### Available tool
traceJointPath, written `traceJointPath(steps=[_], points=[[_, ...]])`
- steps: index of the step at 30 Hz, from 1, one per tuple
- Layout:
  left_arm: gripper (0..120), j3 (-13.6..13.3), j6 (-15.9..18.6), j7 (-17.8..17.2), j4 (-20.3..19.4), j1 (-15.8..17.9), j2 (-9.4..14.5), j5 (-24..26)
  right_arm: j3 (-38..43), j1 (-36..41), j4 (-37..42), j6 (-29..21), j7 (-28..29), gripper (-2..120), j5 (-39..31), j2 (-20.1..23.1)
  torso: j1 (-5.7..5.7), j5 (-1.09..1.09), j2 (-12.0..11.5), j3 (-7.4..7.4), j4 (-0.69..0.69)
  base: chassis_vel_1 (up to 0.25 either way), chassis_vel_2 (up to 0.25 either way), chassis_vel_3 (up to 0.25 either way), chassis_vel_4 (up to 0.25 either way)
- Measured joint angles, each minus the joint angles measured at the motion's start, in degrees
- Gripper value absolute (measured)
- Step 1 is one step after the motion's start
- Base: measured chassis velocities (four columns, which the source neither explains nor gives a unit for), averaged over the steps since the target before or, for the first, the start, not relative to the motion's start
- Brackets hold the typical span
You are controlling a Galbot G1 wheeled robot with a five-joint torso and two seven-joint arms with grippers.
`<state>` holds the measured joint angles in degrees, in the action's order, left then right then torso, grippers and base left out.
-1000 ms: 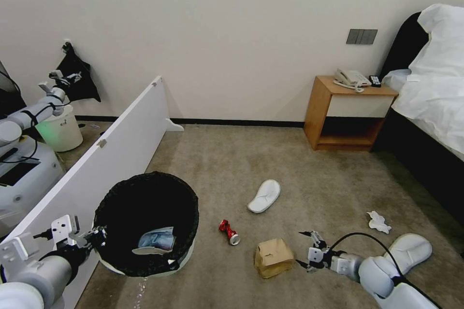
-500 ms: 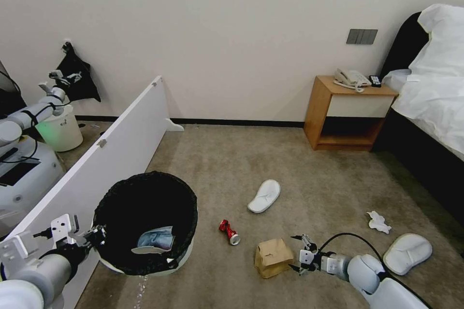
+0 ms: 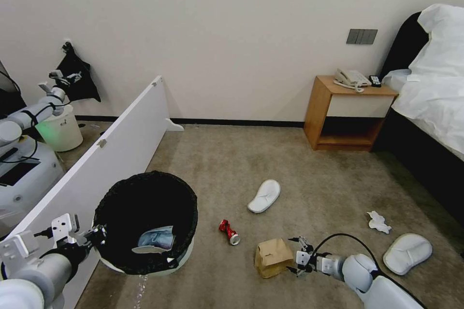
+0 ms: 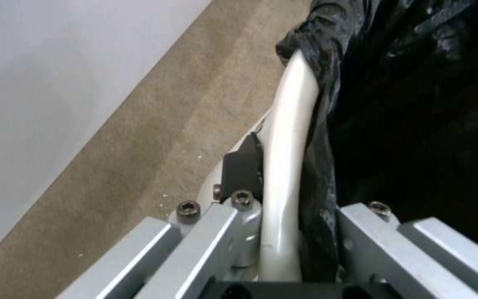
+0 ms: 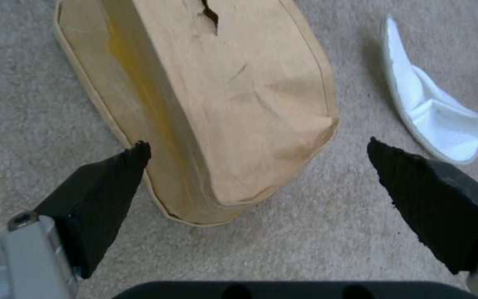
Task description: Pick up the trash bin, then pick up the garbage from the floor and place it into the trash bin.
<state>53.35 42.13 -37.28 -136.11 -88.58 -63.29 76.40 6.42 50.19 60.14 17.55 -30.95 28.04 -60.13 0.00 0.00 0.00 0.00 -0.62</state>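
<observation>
At the lower right of the head view the right gripper (image 3: 293, 255) reaches low over the floor (image 3: 299, 174) with its forearm nearly level, jaws spread and aimed at the tan paper bag (image 3: 273, 257). In the right wrist view the two black fingertips (image 5: 114, 178) stand to either side of the bag's near end without touching it, a stance that reads as lining up for a grasp across its width.

At the lower left, the left gripper (image 3: 89, 237) is clamped on the rim of the trash bin (image 3: 145, 222); the left wrist view shows the white rim and the black liner pinched between its jaws. The arm holds the bin out to the side with its mouth facing up, probably so litter can be dropped straight in, though I cannot tell whether its base rests on the carpet. Something bluish already lies inside.

Between bin and bag lies the red can (image 3: 229, 231). Further out, toward the middle of the frame, is a white slipper (image 3: 264, 195); at the right are a white tissue (image 3: 378, 222) and a second slipper (image 3: 407, 253).
</observation>
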Motion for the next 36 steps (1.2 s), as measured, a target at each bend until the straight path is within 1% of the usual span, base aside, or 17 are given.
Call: traceJointPath(steps=[5,9,24,25,26,28,29,30,31,32,33,34,36], points=[[1,-0.1,0.0,0.0,0.0,0.0,0.0,0.0,-0.5,-0.8,-1.1,0.0,0.1,100,-0.1,-0.3,0.0,0.0,0.0,0.0,-0.01,0.0,0.0,0.0,0.0],[1,-0.1,0.0,0.0,0.0,0.0,-0.1,-0.1,-1.0,-2.3,-2.6,0.1,0.1,100,-0.1,-1.4,0.0,0.0,0.0,0.0,0.0,0.0,0.0,0.0,0.0],[1,-0.1,0.0,0.0,-0.4,-0.3,-0.3,-0.2,-2.0,-4.3,-4.0,0.2,0.1,100,-0.1,-2.9,0.0,0.0,0.0,0.0,0.0,0.0,0.0,0.0,0.0],[1,0.0,0.0,0.0,-0.4,-0.4,-0.3,-0.2,-2.1,-4.7,-4.2,0.2,0.2,93,-0.1,-3.2,0.0,0.0,0.0,0.0,0.0,0.0,0.0,0.0,0.0],[1,0.0,0.0,0.0,-0.4,-0.4,-0.3,-0.2,-2.1,-4.7,-4.2,0.2,0.2,93,-0.1,-3.2,0.0,0.0,0.0,0.0,0.0,0.0,0.0,0.0,0.0],[1,0.1,0.0,0.0,-0.5,-0.4,-0.3,-0.2,-2.2,-5.4,-4.7,0.2,0.2,85,-0.1,-3.9,0.0,0.0,0.0,0.0,0.0,0.0,0.0,0.0,0.0],[1,0.1,0.0,0.0,-0.5,-0.4,-0.3,-0.2,-2.2,-5.4,-4.7,0.2,0.2,85,-0.1,-3.9,0.0,0.0,0.0,0.0,0.0,0.0,0.0,0.0,0.0],[1,0.1,0.0,0.0,-0.5,-0.5,-0.4,-0.2,-2.2,-5.8,-4.9,0.2,0.3,79,-0.1,-4.2,0.0,0.0,0.0,0.0,0.01,0.0,0.0,0.0,0.0],[1,0.1,0.0,0.0,-0.5,-0.5,-0.4,-0.2,-2.2,-5.8,-4.9,0.2,0.3,79,-0.1,-4.2,0.0,0.0,0.0,0.0,0.01,0.0,0.0,0.0,0.0],[1,0.1,0.0,0.0,-0.5,-0.5,-0.4,-0.2,-2.4,-6.4,-5.3,0.2,0.3,70,-0.1,-4.7,0.0,0.0,0.0,0.0,0.0,0.0,0.0,0.0,0.0],[1,0.1,0.0,0.0,-0.5,-0.5,-0.4,-0.2,-2.8,-7.0,-5.9,0.2,0.3,65,-0.3,-5.2,0.0,-0.01,0.0,0.0,0.0,0.0,0.0,0.0,0.0],[1,0.1,0.0,0.0,-0.5,-0.5,-0.4,-0.2,-2.8,-7.0,-5.9,0.2,0.3,65,-0.3,-5.2,0.0,-0.01,0.0,0.0,0.0,0.0,0.0,0.0,0.0],[1,0.1,0.0,0.0,-0.6,-0.5,-0.5,-0.1,-3.8,-7.9,-7.7,0.2,0.0,53,-2.3,-6.2,0.0,0.0,0.0,0.0,-0.01,0.0,0.0,0.0,0.0]])
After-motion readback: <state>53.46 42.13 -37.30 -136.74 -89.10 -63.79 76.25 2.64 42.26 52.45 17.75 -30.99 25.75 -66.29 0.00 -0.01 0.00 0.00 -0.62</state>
